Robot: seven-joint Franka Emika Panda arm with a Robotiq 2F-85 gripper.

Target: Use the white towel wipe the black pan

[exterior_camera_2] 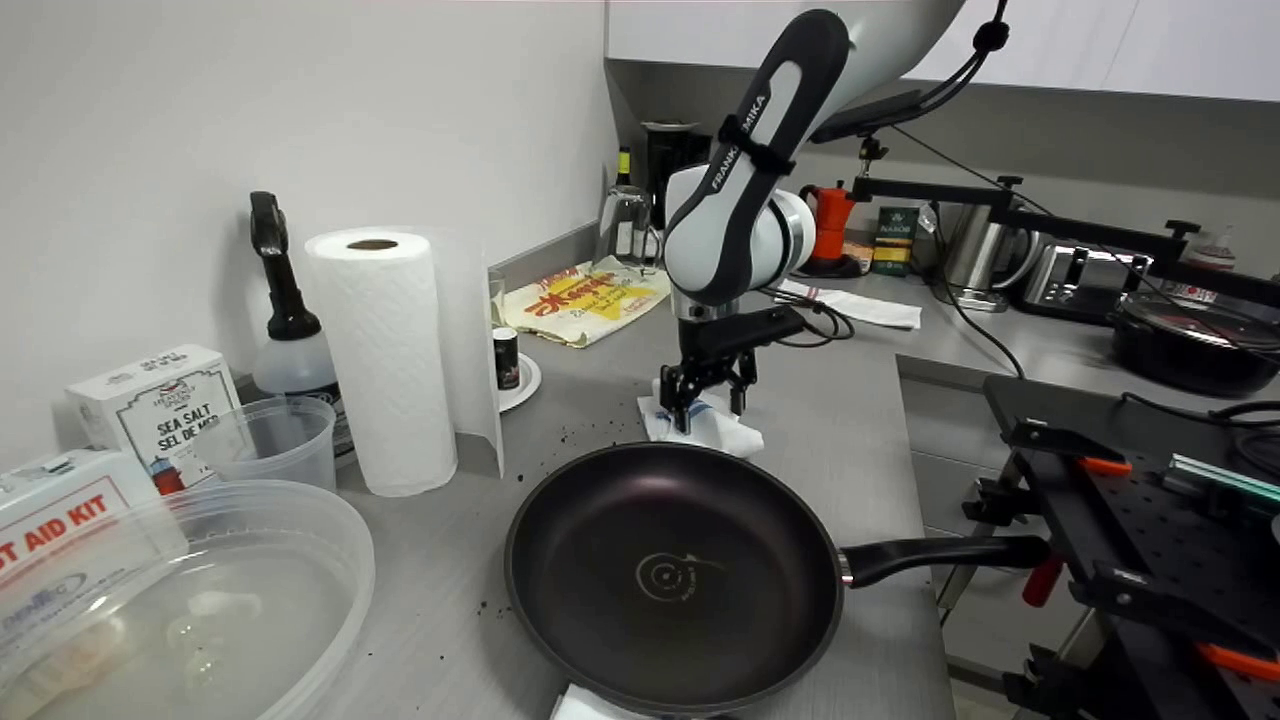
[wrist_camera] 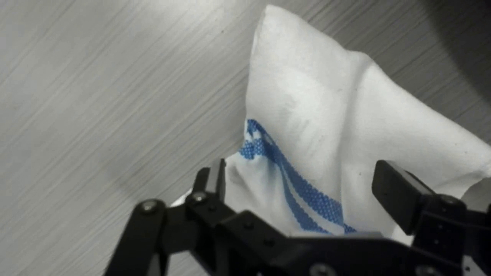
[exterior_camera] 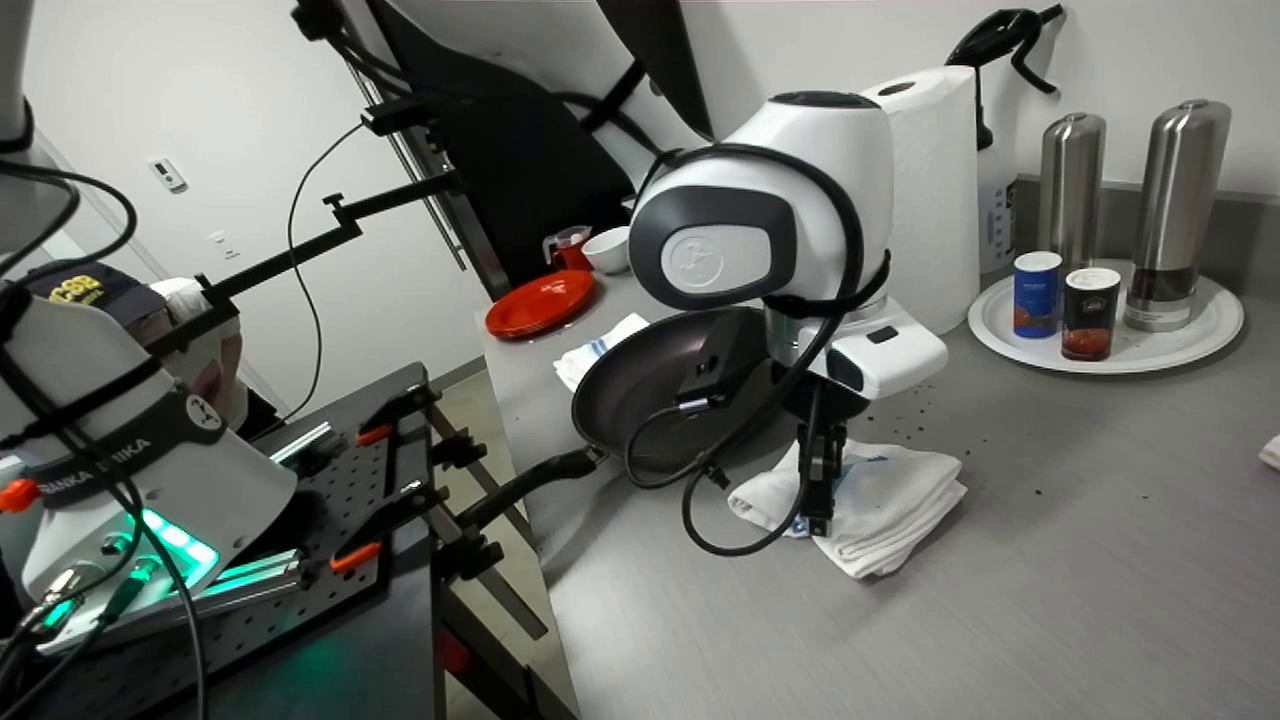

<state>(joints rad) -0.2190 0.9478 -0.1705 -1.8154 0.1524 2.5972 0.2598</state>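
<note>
A folded white towel with blue stripes lies on the counter in both exterior views point(exterior_camera: 900, 500) point(exterior_camera_2: 728, 436). It fills much of the wrist view point(wrist_camera: 307, 88). The black pan stands beside it in both exterior views point(exterior_camera: 635, 390) point(exterior_camera_2: 690, 640), with its handle over the counter edge. My gripper is low at the towel in both exterior views point(exterior_camera: 818, 500) point(exterior_camera_2: 711, 408). In the wrist view my gripper point(wrist_camera: 301, 168) is open, one finger by the towel's edge and the other over its cloth. I cannot tell whether the fingertips touch the cloth.
Another white cloth point(exterior_camera: 590, 352) lies partly under the pan. A paper towel roll point(exterior_camera_2: 385, 370) stands near the wall. A white plate point(exterior_camera: 1215, 320) holds shakers and mills. A clear plastic tub point(exterior_camera_2: 345, 600) is near the pan. Dark crumbs point(exterior_camera_2: 570, 436) dot the counter.
</note>
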